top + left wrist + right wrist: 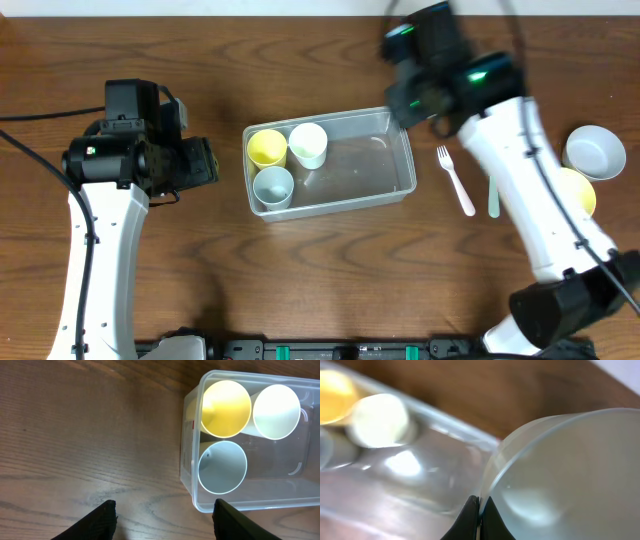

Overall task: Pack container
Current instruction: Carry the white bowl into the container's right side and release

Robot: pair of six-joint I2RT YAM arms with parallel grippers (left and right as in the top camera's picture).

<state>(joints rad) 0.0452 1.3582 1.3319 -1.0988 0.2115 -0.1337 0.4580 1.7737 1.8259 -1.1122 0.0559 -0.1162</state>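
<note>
The left arm (95,260) and right arm (530,195) are each showing a smooth white link under a blocky black wrist housing, with green lights glowing on both. 1 black cable (40,117) is trailing from the left wrist. The 2 fingers (100,522) of the left gripper (164,510) are looking matte black.

No readable writing

No word, number, brand or label can be read in any of the three views. The only mark of any kind is a tiny red mark (193,422) on the left wall of the container (188,467), just beside the yellow cup (226,407) that stands inside it. It is too small and blurred to say whether it is print at all.
</note>
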